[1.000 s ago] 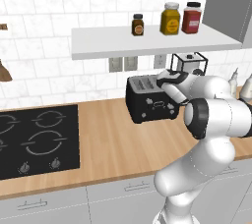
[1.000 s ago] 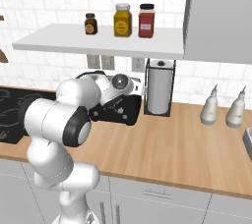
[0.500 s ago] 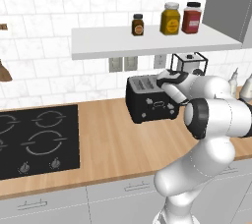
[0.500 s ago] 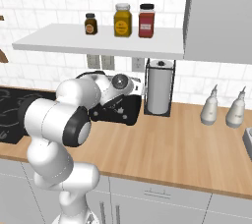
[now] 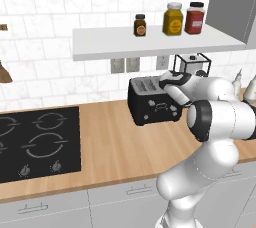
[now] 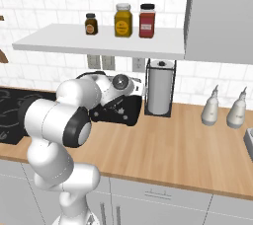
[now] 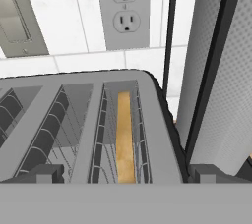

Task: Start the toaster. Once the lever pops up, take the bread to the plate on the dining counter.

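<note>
On the counter [image 5: 110, 142], black toaster [image 5: 150, 103] holds tan bread [image 7: 125, 139].

Both base views look forward and down from behind the arm, left and right, sharing the black boxy four-slot toaster [image 5: 151, 101] [image 6: 118, 110] on the light wooden table [image 5: 110, 147] [image 6: 188, 142], while the hand view peers closely into its slots [image 7: 78, 125].

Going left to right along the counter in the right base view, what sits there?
Black hob → toaster → paper towel roll in its black stand → two pale bottles.
</note>
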You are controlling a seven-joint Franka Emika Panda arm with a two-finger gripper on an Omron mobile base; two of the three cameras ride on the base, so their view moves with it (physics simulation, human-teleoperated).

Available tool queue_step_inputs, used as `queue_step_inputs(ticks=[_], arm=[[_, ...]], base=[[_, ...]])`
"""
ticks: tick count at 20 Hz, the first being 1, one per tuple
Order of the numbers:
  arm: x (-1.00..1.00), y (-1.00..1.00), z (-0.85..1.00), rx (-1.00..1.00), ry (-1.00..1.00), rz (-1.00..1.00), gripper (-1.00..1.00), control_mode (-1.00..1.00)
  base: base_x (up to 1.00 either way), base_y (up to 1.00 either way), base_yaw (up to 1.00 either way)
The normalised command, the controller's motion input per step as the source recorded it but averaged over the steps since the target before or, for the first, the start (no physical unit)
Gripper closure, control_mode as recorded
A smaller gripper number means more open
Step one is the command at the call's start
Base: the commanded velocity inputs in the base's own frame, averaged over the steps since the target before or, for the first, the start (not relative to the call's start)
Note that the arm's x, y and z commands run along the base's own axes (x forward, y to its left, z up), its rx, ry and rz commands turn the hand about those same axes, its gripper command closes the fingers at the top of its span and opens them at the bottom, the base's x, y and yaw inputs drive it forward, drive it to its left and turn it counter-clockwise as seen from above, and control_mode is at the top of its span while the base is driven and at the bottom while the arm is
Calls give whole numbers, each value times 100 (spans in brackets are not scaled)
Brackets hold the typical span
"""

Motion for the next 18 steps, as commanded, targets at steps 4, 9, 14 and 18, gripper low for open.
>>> queue_step_inputs(ticks=[4, 9, 14, 18], arm=[[0, 0, 0, 0, 0, 0, -100, -100], [0, 0, 0, 0, 0, 0, -100, -100], [0, 0, 0, 0, 0, 0, -100, -100], [0, 0, 0, 0, 0, 0, -100, -100]], base=[[0, 0, 0], [0, 0, 0], [0, 0, 0], [0, 0, 0]])
